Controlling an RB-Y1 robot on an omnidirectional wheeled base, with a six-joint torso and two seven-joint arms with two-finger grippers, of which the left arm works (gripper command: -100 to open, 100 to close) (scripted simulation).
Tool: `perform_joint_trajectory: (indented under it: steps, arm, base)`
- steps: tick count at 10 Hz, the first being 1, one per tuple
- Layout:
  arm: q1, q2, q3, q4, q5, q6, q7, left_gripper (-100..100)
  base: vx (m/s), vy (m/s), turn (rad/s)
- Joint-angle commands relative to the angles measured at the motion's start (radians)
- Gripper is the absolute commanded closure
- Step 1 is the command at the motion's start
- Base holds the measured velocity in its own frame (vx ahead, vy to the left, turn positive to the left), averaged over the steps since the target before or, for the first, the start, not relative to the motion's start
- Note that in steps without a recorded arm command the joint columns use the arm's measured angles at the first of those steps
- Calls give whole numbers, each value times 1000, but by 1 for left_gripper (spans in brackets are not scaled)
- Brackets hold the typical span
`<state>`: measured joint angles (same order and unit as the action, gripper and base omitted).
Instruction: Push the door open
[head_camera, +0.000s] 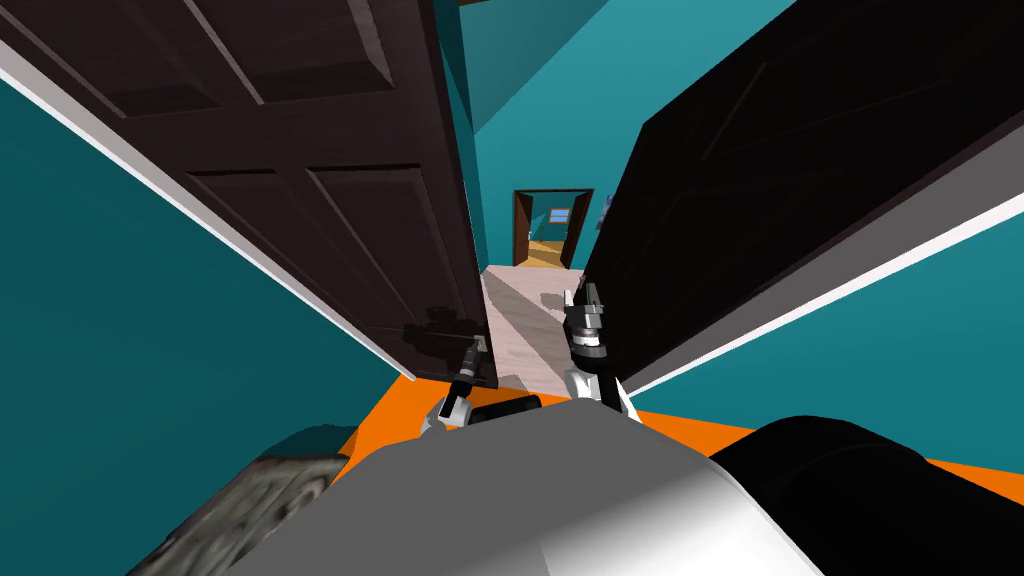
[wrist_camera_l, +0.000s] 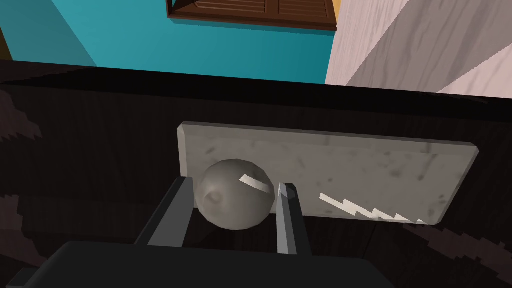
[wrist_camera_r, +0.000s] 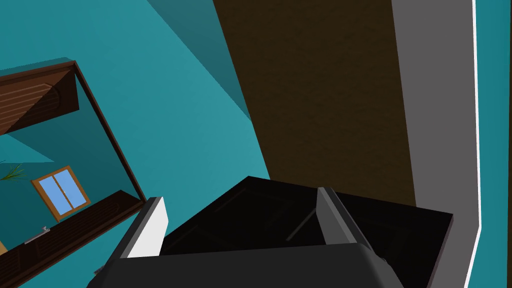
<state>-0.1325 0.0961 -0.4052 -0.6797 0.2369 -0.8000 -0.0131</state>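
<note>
The dark brown panelled door (head_camera: 300, 150) stands ajar on my left, its free edge beside a narrow gap. On its face is a grey plate (wrist_camera_l: 375, 175) with a round grey knob (wrist_camera_l: 235, 200). My left gripper (wrist_camera_l: 234, 183) is shut on the knob, one finger pressing each side; the head view shows that gripper (head_camera: 470, 345) at the door's lower edge. My right gripper (head_camera: 585, 292) is raised at the right side of the gap. Its fingers stand open with nothing held, as the right wrist view shows the gripper (wrist_camera_r: 240, 195).
Through the gap lies a pale floor (head_camera: 520, 310) leading to a far brown doorway (head_camera: 550, 230). A black panel (head_camera: 780, 180) with a grey and white edge flanks the right. Teal walls close in both sides. Orange floor (head_camera: 700, 430) is underfoot, with a mottled grey object (head_camera: 240, 510) at my left.
</note>
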Motion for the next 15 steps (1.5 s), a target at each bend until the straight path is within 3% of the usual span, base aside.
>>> perform_joint_trajectory:
  steps: [1,6,15]
  arm:
    - [-1,4,16,-6,5,0,-5,100]
    - [-6,8,66,5,20,-1,-20,100]
    - [-17,12,182,30,56,-3,-54,100]
  base:
    - [136,-72,49]
    - [174,-93,35]
    - [182,-104,57]
